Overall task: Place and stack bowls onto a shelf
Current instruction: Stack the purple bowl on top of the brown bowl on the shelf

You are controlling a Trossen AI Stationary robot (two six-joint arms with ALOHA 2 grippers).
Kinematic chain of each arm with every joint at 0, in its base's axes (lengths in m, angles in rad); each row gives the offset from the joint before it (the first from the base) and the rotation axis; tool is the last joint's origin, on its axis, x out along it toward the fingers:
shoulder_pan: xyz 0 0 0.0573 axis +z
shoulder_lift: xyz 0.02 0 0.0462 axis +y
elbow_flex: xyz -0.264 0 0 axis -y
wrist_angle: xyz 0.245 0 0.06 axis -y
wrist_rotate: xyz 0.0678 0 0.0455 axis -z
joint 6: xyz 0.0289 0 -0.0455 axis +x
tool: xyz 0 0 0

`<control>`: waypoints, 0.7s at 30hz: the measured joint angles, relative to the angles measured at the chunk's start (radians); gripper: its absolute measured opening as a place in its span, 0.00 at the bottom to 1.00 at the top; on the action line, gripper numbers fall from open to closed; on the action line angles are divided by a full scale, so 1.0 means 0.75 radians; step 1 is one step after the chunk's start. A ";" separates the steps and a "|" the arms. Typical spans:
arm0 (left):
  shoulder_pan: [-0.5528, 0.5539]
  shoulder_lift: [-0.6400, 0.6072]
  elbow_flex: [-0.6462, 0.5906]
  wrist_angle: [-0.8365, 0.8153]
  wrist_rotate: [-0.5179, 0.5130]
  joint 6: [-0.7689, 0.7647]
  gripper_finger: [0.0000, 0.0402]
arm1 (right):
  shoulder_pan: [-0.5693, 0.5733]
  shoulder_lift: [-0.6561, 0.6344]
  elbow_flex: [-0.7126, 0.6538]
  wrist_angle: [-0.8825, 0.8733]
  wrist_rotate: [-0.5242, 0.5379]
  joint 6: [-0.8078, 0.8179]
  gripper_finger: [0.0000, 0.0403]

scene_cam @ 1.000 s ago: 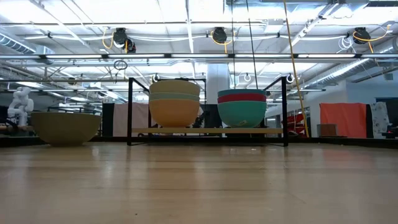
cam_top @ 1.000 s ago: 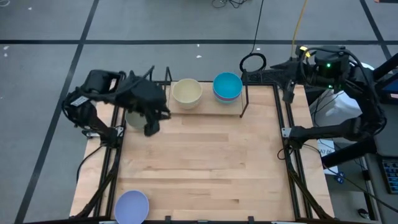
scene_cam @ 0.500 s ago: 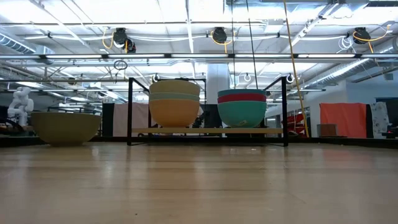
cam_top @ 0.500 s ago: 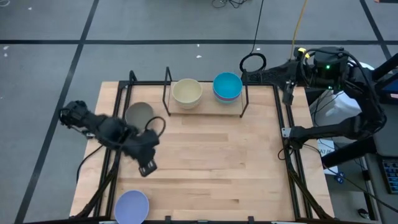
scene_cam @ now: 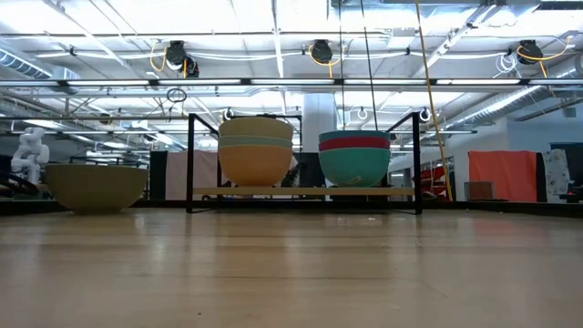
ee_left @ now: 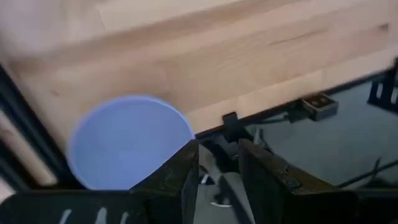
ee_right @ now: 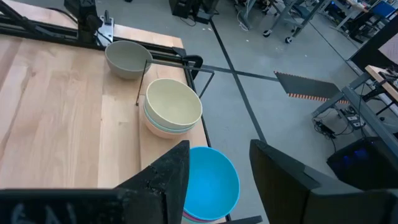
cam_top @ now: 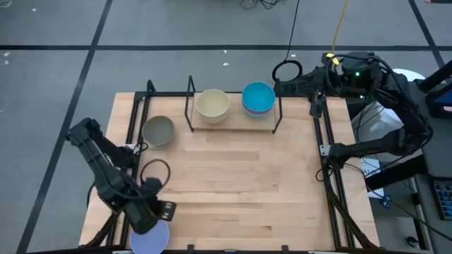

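The left gripper (cam_top: pixel 161 212) now hangs at the table's (cam_top: pixel 233 183) near left corner, directly over the rim of the lavender bowl (cam_top: pixel 150 236); a second ago it was up beside the shelf (cam_top: pixel 233 120), and half a second ago midway down the left side. Its fingers (ee_left: pixel 186 180) stand apart with nothing between them, and the lavender bowl lies just beyond their tips in the left wrist view. The grey-olive bowl (cam_top: pixel 158 130), earlier hidden under the arm, sits exposed on the table just left of the shelf, unmoved. On the shelf the stacks are unchanged: a pale yellow bowl (cam_top: pixel 212 104) tops the left stack, a teal bowl (cam_top: pixel 258 97) tops the right. The right gripper (cam_top: pixel 316 106) waits beyond the shelf's right end at the far right corner, having shifted slightly, fingers (ee_right: pixel 168 174) apart and empty.
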 joint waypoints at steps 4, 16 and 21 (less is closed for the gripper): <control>-0.056 0.067 -0.089 0.144 0.010 -0.232 0.29 | 0.000 0.007 0.000 0.000 0.001 -0.041 0.40; -0.056 0.290 -0.127 0.386 0.045 -0.303 0.29 | 0.000 0.007 0.000 0.010 0.003 -0.121 0.40; -0.064 0.348 -0.127 0.373 0.124 -0.327 0.29 | 0.000 0.007 0.000 0.010 0.003 -0.130 0.40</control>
